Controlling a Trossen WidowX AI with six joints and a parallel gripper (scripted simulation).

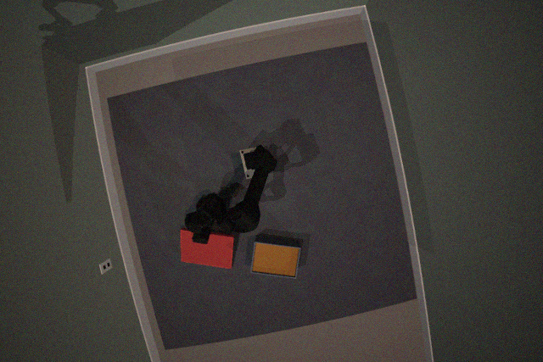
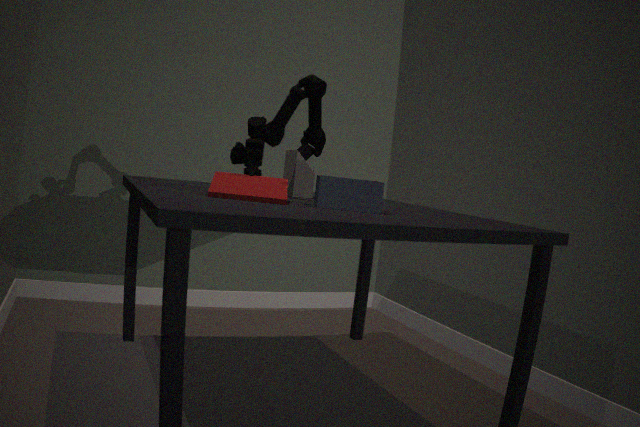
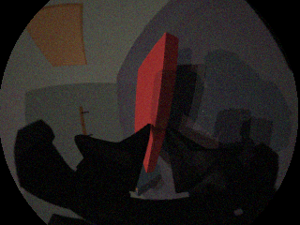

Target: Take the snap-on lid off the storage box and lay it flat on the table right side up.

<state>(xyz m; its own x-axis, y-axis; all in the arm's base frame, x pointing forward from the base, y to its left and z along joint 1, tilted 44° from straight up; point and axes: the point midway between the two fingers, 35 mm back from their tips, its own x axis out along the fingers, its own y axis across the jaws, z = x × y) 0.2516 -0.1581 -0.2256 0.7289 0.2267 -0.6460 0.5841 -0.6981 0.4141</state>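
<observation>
The red lid (image 1: pixel 208 253) (image 2: pixel 248 187) (image 3: pixel 155 89) lies tilted on the dark table (image 1: pixel 306 130) (image 2: pixel 413 226), its back edge still held up, to the left of the storage box. The box (image 1: pixel 276 238) (image 2: pixel 348 192) is dark blue and stands open, and its orange inside shows in the top view and in the wrist view (image 3: pixel 58 35). My gripper (image 1: pixel 200 235) (image 2: pixel 252 170) (image 3: pixel 157 127) is down at the lid's back edge. Its fingers are closed on that edge, still holding it.
The arm's grey base block (image 1: pixel 244 160) (image 2: pixel 299 179) stands behind the lid and the box, between them. The table's left edge is close to the lid. A wall socket (image 1: pixel 105 265) sits on the wall outside the table.
</observation>
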